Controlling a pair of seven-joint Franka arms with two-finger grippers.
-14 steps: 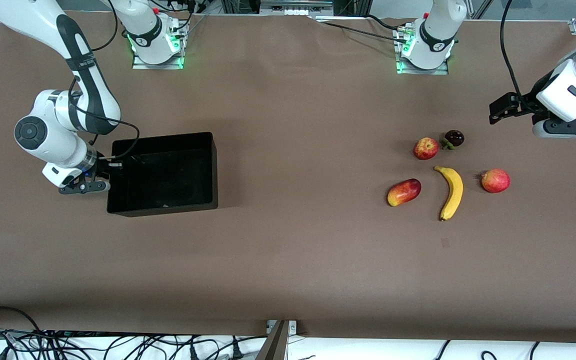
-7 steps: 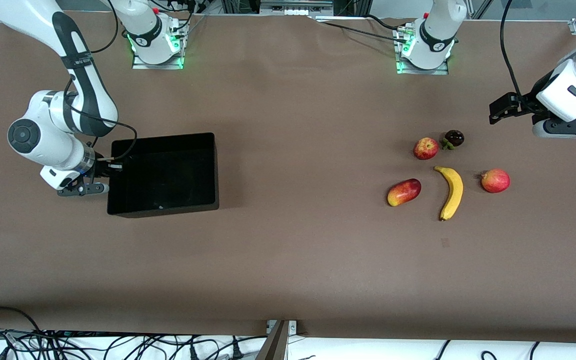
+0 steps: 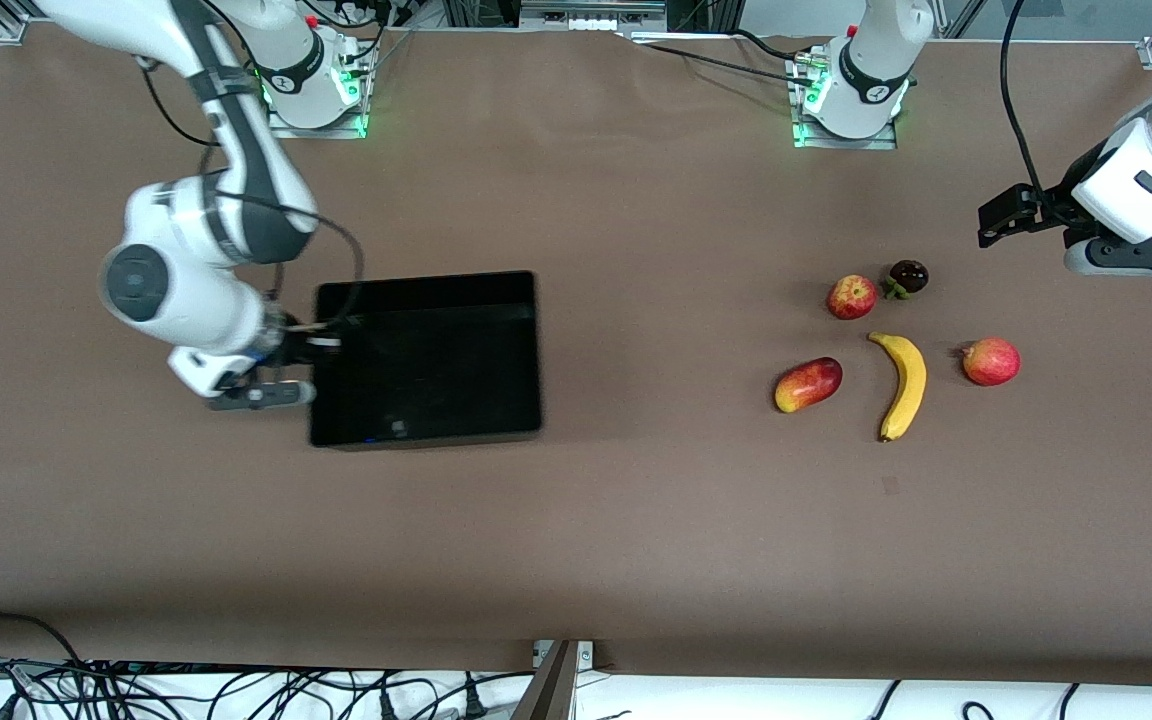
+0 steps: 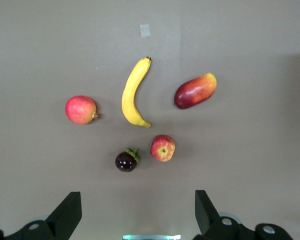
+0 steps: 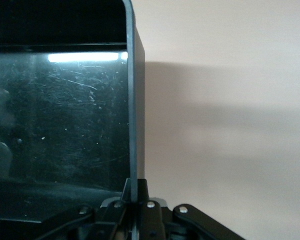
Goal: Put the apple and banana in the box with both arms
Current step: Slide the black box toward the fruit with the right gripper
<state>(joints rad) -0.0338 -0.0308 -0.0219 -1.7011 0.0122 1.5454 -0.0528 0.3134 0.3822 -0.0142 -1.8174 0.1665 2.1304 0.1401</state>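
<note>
Clamped on the box (image 3: 426, 358), the right gripper (image 3: 319, 345) is pinching the rim of the wall at the right arm's end, its fingers (image 5: 132, 196) pressed together on the thin black edge, one inside the bin and one outside. This black open-top bin is held up over the brown table (image 3: 576, 520) toward the right arm's end, with nothing showing on its shiny floor.

Well apart from it, toward the left arm's end, the banana (image 3: 902, 372) is lying on the table with its curve bowed toward the left arm's end. Near the banana's tip that is farther from the front camera, the apple (image 3: 852, 297) is resting with its stem dimple up. Just beside the apple, toward the left arm's end, a dark purple mangosteen (image 3: 908, 277) with a green calyx is sitting. Flanking the banana are a red-yellow mango (image 3: 808, 384) toward the right arm's end and a pink-red round fruit (image 3: 991, 361) toward the left arm's end.

Up over the table near the mangosteen, the left gripper (image 4: 138, 212) is waiting with its jaws spread wide and nothing between them.
</note>
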